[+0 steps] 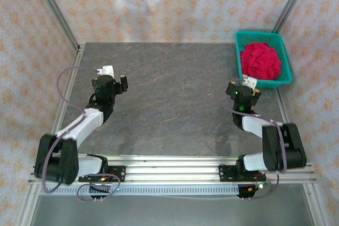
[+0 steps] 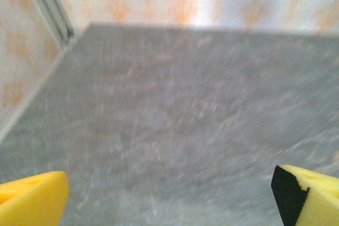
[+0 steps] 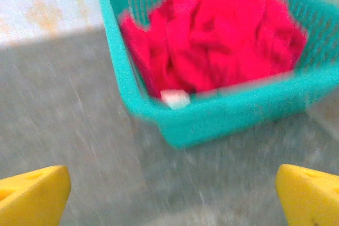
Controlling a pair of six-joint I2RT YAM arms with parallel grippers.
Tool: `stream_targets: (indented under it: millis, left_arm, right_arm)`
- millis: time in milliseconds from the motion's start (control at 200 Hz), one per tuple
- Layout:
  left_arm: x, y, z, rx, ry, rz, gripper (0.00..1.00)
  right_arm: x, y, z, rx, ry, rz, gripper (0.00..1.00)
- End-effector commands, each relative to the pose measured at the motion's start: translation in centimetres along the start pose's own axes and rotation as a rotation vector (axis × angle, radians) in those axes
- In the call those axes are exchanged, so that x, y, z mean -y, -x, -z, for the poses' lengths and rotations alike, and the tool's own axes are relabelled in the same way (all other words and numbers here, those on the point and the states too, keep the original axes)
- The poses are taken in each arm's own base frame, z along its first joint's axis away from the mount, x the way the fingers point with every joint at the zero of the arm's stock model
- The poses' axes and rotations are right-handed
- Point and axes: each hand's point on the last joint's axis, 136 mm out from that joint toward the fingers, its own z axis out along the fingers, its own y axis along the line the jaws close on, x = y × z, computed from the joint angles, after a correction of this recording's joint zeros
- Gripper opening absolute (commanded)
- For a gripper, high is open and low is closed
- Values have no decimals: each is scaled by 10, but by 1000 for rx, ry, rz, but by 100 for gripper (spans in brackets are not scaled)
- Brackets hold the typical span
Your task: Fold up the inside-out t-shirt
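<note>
Inside the teal basket (image 3: 222,120), the red t-shirt (image 3: 217,41) lies crumpled.

The t-shirt (image 3: 222,41) is soft red cloth, matt and much wrinkled. The basket (image 3: 228,120) in the upper right of the frame is teal plastic, smooth, with slotted walls. The table (image 1: 175,93) looks matt, dark grey, like stone. The rails (image 1: 169,170) at the bottom are bare grooved metal.

walls (image 1: 175,3): cream, orange-patterned | table (image 1: 175,93): dark grey | frame (image 1: 53,9): metal posts
</note>
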Motion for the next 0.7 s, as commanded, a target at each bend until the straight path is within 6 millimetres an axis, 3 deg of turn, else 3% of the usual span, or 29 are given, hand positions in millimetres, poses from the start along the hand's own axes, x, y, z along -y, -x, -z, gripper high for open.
stream_targets:
  millis: [0, 55, 120, 170, 265, 415, 530, 565, 696]
  left_arm:
    - [-3, 1, 36, -57, -8, 32, 100]
    - [-20, 4, 53, -71, 68, 155, 100]
    - [-46, -2, 75, -121, 197, 286, 100]
    - [-46, -5, 81, -96, 173, 316, 100]
    - [-33, -10, 89, -52, 50, 328, 100]
    - [-37, -15, 99, -50, 42, 340, 100]
    - [-33, -14, 96, -96, 39, 299, 100]
    - [-33, -15, 94, -108, 51, 294, 100]
    - [-60, -28, 86, -142, 259, 395, 100]
  right_arm:
    - [-1, 49, 19, -15, -14, -25, 99]
    - [2, 65, 20, -40, -56, -74, 99]
    - [29, 76, 23, -67, -246, -225, 99]
    - [47, 76, 24, -111, -369, -322, 99]
    - [30, 70, 0, -278, -287, -288, 99]
    - [25, 58, -38, -411, -328, -343, 99]
    - [21, 47, -74, -520, -296, -431, 100]
    - [17, 44, -84, -554, -275, -449, 96]
    - [22, 28, -119, -661, -307, -487, 87]
